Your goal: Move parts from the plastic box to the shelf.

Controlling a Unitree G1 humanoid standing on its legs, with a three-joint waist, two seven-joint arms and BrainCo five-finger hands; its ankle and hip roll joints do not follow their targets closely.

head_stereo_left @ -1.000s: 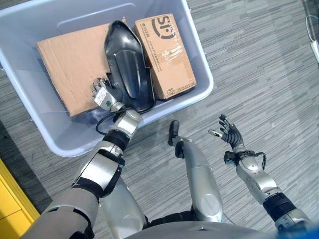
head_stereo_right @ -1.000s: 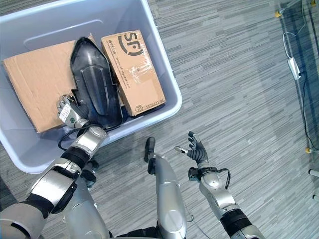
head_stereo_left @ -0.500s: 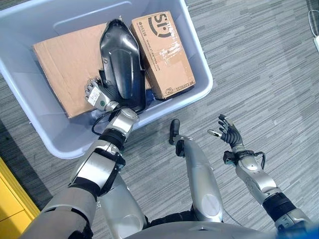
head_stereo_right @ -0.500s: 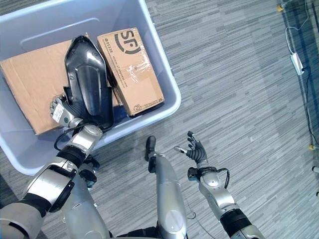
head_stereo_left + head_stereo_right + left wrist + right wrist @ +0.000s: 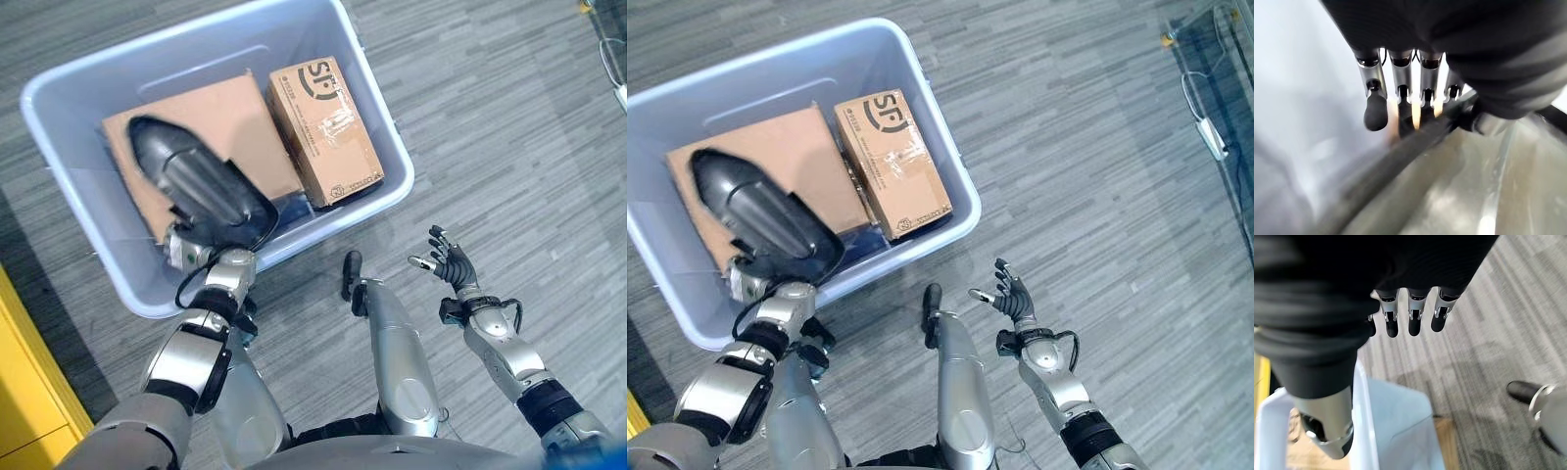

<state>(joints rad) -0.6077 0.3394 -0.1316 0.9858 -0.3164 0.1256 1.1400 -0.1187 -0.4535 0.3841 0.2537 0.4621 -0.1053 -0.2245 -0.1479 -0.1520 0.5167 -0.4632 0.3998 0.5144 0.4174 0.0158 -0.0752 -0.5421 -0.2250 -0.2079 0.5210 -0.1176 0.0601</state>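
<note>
One black moulded part (image 5: 196, 184), seen from the head, is gripped at its near end by the left hand (image 5: 186, 253) above the plastic box (image 5: 382, 211), the right hand (image 5: 1012, 294) spread idle; the left wrist view shows fingers (image 5: 1375, 105) curled on its edge, so carrying it to the shelf seems next.

Plastic box (image 5: 59, 176) on floor (image 5: 509, 147). Inside: cardboard box (image 5: 230, 122) at left, cardboard box (image 5: 323, 132) at right, touching. Moulded part (image 5: 196, 181) over left box, near front wall, left hand (image 5: 186, 253) beneath. Right hand (image 5: 449, 264) over floor, right of box.
</note>
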